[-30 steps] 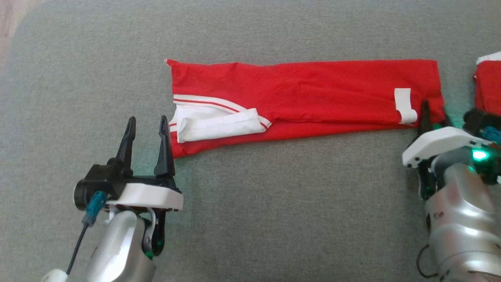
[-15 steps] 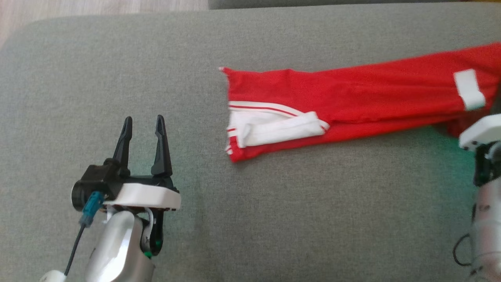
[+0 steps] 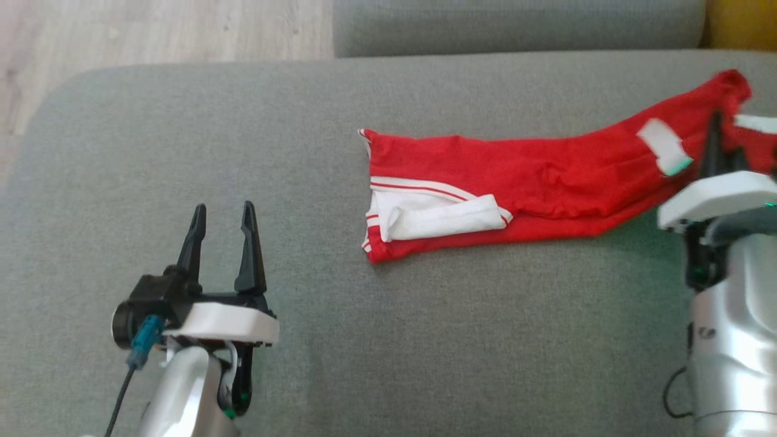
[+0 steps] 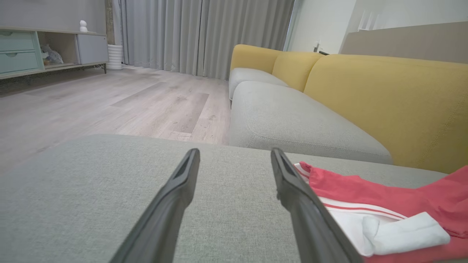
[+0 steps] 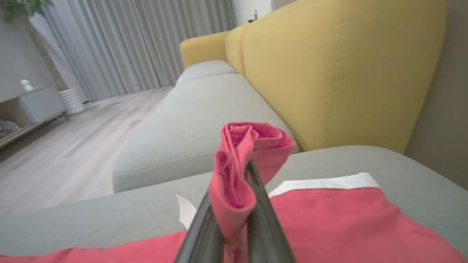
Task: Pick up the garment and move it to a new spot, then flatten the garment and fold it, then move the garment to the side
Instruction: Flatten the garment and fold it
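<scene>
Red white-trimmed fabric garment (image 3: pixel 546 182) lies left-right on grey sofa cushion (image 3: pixel 182 152). Right gripper (image 3: pixel 717 130) fingers pinch its right end; left gripper (image 3: pixel 223 209), fingers spread empty, sits well off the other end.

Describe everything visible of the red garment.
The red garment is a long, folded strip of soft cloth with white striped trim and a white folded piece at its left end and a white label near the right. Most lies on the grey cushion; its right end is raised, bunched in the shut right gripper.
</scene>
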Robot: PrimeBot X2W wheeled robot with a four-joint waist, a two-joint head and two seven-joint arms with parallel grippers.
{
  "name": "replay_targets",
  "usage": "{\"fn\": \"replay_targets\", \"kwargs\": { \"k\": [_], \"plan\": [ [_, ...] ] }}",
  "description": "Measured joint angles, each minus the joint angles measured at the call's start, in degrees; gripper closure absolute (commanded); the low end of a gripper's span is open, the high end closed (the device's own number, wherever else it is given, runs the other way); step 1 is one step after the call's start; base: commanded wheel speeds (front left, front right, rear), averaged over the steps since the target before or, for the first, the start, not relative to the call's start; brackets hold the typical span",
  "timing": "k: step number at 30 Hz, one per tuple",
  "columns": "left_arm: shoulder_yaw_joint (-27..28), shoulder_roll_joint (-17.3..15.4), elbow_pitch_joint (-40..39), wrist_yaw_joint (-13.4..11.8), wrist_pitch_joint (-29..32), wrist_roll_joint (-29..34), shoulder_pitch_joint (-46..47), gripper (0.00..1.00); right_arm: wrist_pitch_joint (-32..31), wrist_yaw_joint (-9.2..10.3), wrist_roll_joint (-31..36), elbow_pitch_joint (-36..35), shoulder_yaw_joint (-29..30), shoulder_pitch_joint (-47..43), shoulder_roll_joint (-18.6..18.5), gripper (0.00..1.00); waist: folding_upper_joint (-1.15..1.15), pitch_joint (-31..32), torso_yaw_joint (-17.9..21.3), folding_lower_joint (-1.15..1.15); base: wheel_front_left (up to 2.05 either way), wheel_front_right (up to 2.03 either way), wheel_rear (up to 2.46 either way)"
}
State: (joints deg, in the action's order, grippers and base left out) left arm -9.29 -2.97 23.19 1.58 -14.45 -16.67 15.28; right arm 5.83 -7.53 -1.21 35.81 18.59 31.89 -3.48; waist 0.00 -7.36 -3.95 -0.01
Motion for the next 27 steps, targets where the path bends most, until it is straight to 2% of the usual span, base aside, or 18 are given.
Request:
{"fn": "replay_targets", "kwargs": {
  "k": [9,10,14,18,27],
  "plan": [
    [-0.31,0.05,0.24,0.02,0.00,0.16,-1.16,0.00,1.64,0.00,-18.01,0.35,-23.34,-0.12,0.07,1.00,0.00,2.70,-3.21,0.00,0.00,0.00,0.00],
    [-0.31,0.05,0.24,0.02,0.00,0.16,-1.16,0.00,1.64,0.00,-18.01,0.35,-23.34,-0.12,0.07,1.00,0.00,2.70,-3.21,0.00,0.00,0.00,0.00],
    [-1.41,0.08,0.49,0.01,0.00,0.49,-1.21,0.00,3.87,0.00,-23.36,3.89,-31.69,-0.05,0.05,1.00,0.00,2.96,-5.52,0.00,0.00,0.00,0.00],
    [-1.99,0.11,0.64,0.01,0.00,0.54,-1.20,0.00,5.34,0.00,-26.83,6.93,-36.38,0.69,-0.01,1.00,0.00,2.64,-7.44,0.00,0.00,0.00,0.00],
    [-3.54,0.20,0.80,-0.02,0.00,0.43,-0.60,0.00,6.59,0.00,-30.49,12.47,-46.00,3.92,-0.10,1.00,0.00,0.31,-11.42,0.01,0.00,0.00,0.00]
  ]
}}
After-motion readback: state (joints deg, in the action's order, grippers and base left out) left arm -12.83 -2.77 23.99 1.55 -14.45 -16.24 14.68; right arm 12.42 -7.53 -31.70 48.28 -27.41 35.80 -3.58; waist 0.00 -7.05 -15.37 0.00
